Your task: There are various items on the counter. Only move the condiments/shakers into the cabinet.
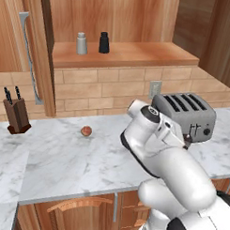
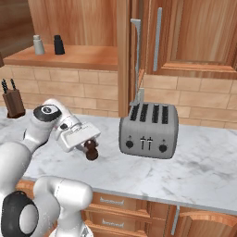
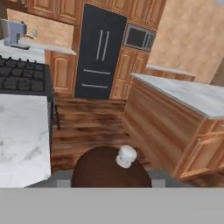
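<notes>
Pepper mill (image 2: 91, 150) comes first, nearest to me: dark brown and knobbed, it sits between my gripper's (image 2: 89, 144) fingers, jaws narrowed onto its body. In the right base view it is held in the air, clear of the counter (image 2: 199, 171). In the hand view the mill's brown top (image 3: 103, 168) fills the 6 o'clock edge, its pale knob at the centre.

From the mill, in the right base view, the silver toaster (image 2: 149, 131) stands at 3 o'clock, near but apart, slots up and dials facing the counter's front edge. In the left base view my arm covers the mill; the toaster (image 1: 185, 114) shows at about 2 o'clock from my wrist.

Farther left on the marble, in the left base view, the small reddish ball (image 1: 86, 131) lies alone, well apart from the toaster. At 9 o'clock from it, against the brick backsplash, the knife block (image 1: 17, 114) holds two black-handled knives.

Farthest back and above, the wall cabinet (image 1: 123, 55) stands open, its tall door (image 1: 26, 48) with the long grey handle swung out at the left. On its shelf, at 12 o'clock from the ball, the light grey shaker (image 1: 82, 43) and the black shaker (image 1: 104, 43) stand upright just beside each other, not touching, grey on the left.
</notes>
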Controlling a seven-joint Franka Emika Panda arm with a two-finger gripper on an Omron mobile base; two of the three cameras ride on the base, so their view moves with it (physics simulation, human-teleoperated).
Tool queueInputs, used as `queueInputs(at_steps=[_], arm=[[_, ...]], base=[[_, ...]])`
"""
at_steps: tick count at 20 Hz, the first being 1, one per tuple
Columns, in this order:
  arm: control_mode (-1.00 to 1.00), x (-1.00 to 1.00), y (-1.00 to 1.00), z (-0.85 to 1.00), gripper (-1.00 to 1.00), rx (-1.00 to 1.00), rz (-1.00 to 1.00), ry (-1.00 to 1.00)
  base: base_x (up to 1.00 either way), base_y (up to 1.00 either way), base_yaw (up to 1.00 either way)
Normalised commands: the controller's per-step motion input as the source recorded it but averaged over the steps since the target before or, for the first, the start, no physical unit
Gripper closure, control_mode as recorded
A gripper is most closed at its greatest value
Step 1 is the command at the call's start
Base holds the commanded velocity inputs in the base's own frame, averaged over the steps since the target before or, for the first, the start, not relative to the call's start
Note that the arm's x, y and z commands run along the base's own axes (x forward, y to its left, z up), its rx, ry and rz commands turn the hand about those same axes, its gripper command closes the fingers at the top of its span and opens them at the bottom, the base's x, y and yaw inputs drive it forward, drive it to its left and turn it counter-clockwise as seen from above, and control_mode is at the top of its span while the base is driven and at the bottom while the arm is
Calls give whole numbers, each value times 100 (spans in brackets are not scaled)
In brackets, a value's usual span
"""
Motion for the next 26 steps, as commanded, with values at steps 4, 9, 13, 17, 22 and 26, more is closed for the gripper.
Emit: queueInputs(at_steps=[4,9,13,17,22,26], arm=[[-100,-42,11,100,100,0,34,0],[-100,-20,4,100,100,0,36,4],[-100,-2,10,100,100,2,34,7],[-100,0,34,100,100,1,23,5],[-100,7,34,91,100,0,19,7],[-100,46,32,62,100,0,18,15]], base=[[0,0,0],[0,0,0],[0,0,0],[0,0,0],[0,0,0],[0,0,0]])
